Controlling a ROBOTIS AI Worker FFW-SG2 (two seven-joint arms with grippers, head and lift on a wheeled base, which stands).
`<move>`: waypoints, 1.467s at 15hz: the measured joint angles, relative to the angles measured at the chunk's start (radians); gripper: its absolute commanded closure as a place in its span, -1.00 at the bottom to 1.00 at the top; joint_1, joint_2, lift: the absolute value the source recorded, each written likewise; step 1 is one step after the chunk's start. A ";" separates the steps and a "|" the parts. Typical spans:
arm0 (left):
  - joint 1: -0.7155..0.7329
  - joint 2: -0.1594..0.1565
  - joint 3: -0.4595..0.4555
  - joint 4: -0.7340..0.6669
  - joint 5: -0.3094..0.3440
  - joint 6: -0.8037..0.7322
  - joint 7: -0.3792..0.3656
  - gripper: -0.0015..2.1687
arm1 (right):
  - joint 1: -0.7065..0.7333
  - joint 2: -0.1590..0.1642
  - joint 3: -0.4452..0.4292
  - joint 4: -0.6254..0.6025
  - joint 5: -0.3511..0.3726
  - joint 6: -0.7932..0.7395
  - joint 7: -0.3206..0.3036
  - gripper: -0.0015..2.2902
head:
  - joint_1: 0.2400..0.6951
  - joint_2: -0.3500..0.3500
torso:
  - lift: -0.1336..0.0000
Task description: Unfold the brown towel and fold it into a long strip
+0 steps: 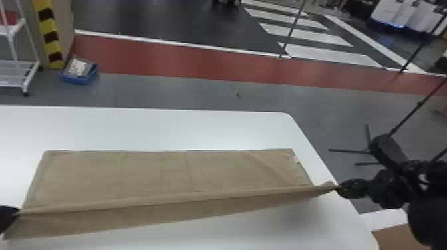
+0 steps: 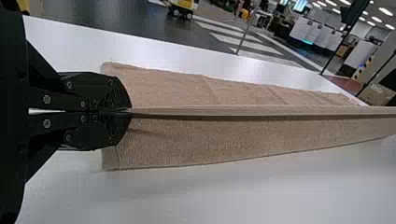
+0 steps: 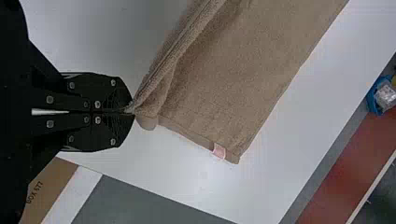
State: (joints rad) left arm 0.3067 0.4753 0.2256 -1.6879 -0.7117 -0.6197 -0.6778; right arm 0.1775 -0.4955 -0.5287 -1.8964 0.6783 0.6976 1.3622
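Note:
The brown towel (image 1: 173,169) lies spread across the white table, its far part flat and its near edge raised in a taut line between both grippers. At the left edge of the head view, my left gripper (image 1: 14,215) holds the near left corner. In the left wrist view, that gripper (image 2: 130,111) is shut on the towel (image 2: 187,135). My right gripper (image 1: 338,188) pinches the near right corner close to the table's right edge. The right wrist view has this gripper (image 3: 131,111) shut on the gathered corner of the towel (image 3: 243,70), with a pink tag (image 3: 219,150) farther along the side.
The white table (image 1: 149,128) has a rounded far right corner and its right edge runs beneath the right gripper. A black stand (image 1: 387,149) is on the floor right of the table. A blue bin (image 1: 79,79) and a white rack (image 1: 13,71) are beyond, at far left.

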 measured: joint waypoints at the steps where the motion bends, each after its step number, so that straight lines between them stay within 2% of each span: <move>1: -0.021 0.000 -0.006 0.010 -0.001 0.008 -0.012 0.80 | -0.037 -0.008 0.028 0.035 0.017 0.016 0.000 0.97 | 1.00 -1.00 | -0.84; 5: -0.130 -0.001 -0.062 0.064 -0.011 0.063 -0.033 0.80 | -0.199 -0.020 0.096 0.192 0.044 0.053 0.000 0.97 | 1.00 -0.96 | -0.84; 8: -0.226 -0.011 -0.114 0.131 -0.027 0.120 -0.031 0.80 | -0.303 -0.024 0.145 0.263 0.059 0.105 0.000 0.96 | 1.00 -0.90 | -0.84; 16: -0.443 -0.024 -0.254 0.327 -0.055 0.244 -0.011 0.80 | -0.559 -0.011 0.327 0.508 0.169 0.107 0.000 0.96 | 1.00 -0.74 | -0.84; 17: -0.457 -0.024 -0.264 0.341 -0.055 0.247 -0.006 0.75 | -0.582 -0.008 0.343 0.537 0.180 0.105 0.000 0.94 | 1.00 -0.73 | -0.84; 18: -0.470 -0.025 -0.274 0.354 -0.055 0.250 0.007 0.52 | -0.605 -0.003 0.360 0.566 0.191 0.102 0.000 0.82 | 1.00 -0.71 | -0.84; 19: -0.477 -0.026 -0.283 0.364 -0.056 0.253 0.041 0.12 | -0.618 0.006 0.372 0.583 0.201 0.101 0.000 0.38 | 1.00 -0.70 | -0.84; 20: -0.479 -0.026 -0.292 0.370 -0.056 0.254 0.086 -0.64 | -0.623 0.018 0.378 0.591 0.207 0.105 0.000 -0.27 | 1.00 -0.68 | -0.84; 21: -0.476 -0.026 -0.300 0.375 -0.057 0.253 0.141 -0.96 | -0.624 0.033 0.380 0.594 0.211 0.116 -0.008 -0.74 | 1.00 -0.67 | -0.84; 22: -0.468 -0.026 -0.307 0.378 -0.057 0.252 0.182 -1.00 | -0.625 0.048 0.380 0.596 0.212 0.140 -0.052 -1.00 | 1.00 -0.66 | -0.84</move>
State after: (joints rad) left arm -0.1616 0.4494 -0.0814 -1.3095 -0.7684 -0.3680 -0.4956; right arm -0.4474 -0.4475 -0.1487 -1.3003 0.8900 0.8371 1.3104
